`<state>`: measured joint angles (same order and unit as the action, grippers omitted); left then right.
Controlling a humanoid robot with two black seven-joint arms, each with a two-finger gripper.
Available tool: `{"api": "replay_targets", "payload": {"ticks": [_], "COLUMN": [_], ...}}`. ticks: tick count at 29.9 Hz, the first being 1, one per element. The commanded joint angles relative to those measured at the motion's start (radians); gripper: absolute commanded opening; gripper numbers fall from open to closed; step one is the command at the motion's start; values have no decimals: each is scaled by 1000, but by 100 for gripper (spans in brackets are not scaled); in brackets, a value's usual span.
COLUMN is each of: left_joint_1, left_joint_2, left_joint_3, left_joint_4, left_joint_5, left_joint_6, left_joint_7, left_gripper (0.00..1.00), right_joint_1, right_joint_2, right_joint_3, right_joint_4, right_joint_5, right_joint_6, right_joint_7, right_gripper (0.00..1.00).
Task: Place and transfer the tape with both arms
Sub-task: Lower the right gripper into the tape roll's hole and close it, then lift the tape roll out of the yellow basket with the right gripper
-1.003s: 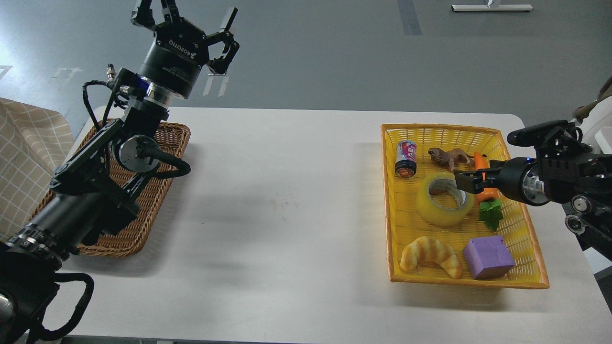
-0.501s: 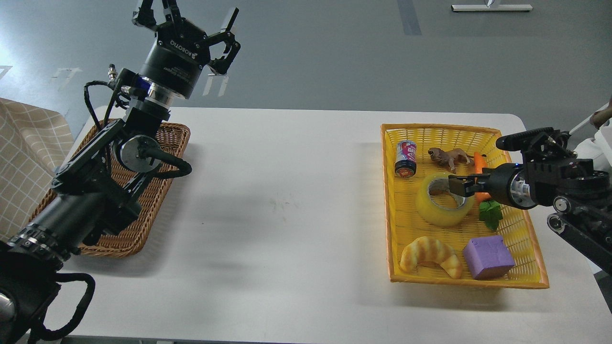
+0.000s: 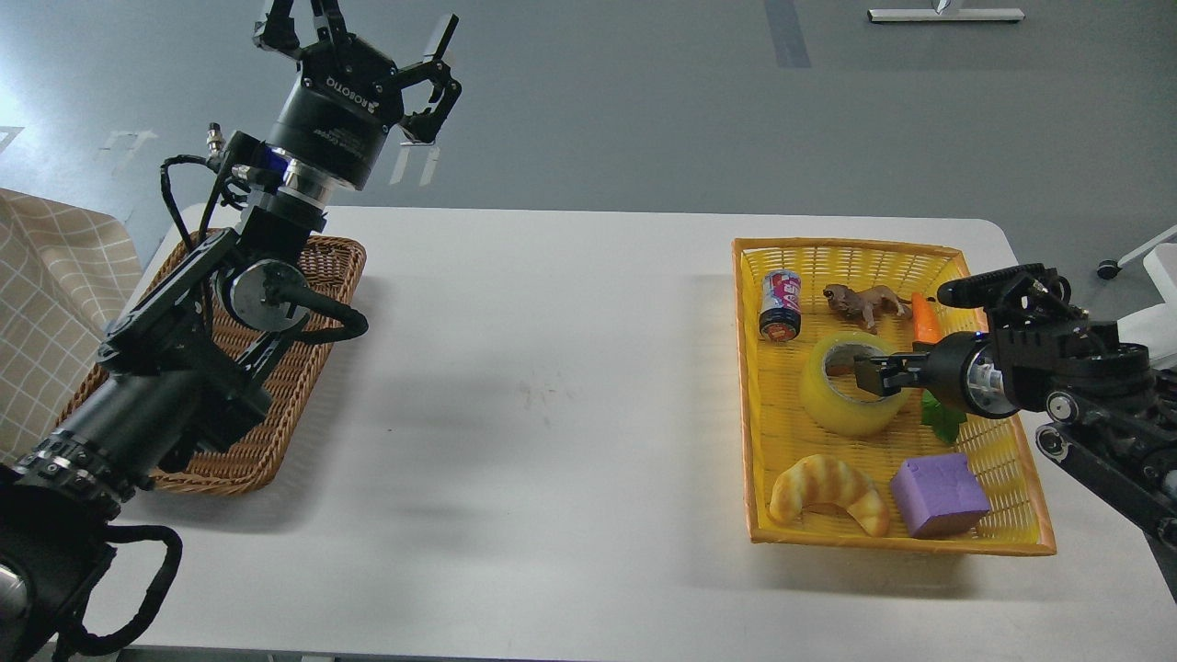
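bench white | wicker tray at left edge, under left arm | yellow basket at right edge | left fingers raised past far-left corner, spread open, empty | right fingers over the roll's core, state cannot tell | tape lies flat mid-basket

On the white counter, a yellow basket at the right holds a small can, a brown toy animal, a carrot, a green leaf, a croissant and a purple block, while a brown wicker tray sits at the left beside checked cloth.
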<state>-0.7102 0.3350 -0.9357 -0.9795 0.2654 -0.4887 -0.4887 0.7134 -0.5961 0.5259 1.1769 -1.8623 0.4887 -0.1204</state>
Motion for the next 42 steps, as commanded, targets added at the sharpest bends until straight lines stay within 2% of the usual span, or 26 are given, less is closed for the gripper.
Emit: {"api": "replay_targets", "payload": {"ticks": [1, 5, 13, 18, 26, 27, 28, 29, 31, 33, 42], "left_joint_1": [1, 1, 1, 1, 1, 1, 1, 1, 1, 3, 3], "left_joint_2": [-1, -1, 1, 1, 1, 1, 1, 1, 1, 1, 1], "left_joint_3": [0, 0, 0, 2, 2, 2, 0, 0, 0, 1, 2], "left_joint_4": [1, -1, 1, 1, 1, 1, 1, 1, 1, 1, 4], "left_joint_5": [0, 0, 0, 0, 0, 0, 0, 0, 0, 0, 0], "left_joint_6": [0, 0, 0, 0, 0, 0, 0, 0, 0, 0, 0], "left_joint_7": [0, 0, 0, 0, 0, 0, 0, 0, 0, 0, 0], "left_gripper": [98, 98, 98, 98, 98, 98, 98, 98, 98, 98, 98], "right_joint_1": [1, 0, 1, 1, 1, 1, 4, 6, 8, 9, 21], "right_joint_2": [1, 2, 2, 15, 22, 22, 21, 21, 19, 18, 13], "right_joint_3": [-1, -7, -7, -7, -7, -7, -9, -9, -9, -7, -1], "right_joint_4": [-8, -11, -23, -56, -56, -56, -56, -59, -59, -59, -17], "right_joint_5": [0, 0, 2, 5, 3, 3, 8, 5, 11, 11, 15], "right_joint_6": [0, 0, 0, 0, 0, 0, 0, 0, 0, 0, 0], "right_joint_7": [-1, -1, -1, 1, 1, 1, 1, 1, 1, 1, 2], "right_gripper": [63, 55, 45, 41, 39, 37, 20, 10, 3, 0, 0]}}
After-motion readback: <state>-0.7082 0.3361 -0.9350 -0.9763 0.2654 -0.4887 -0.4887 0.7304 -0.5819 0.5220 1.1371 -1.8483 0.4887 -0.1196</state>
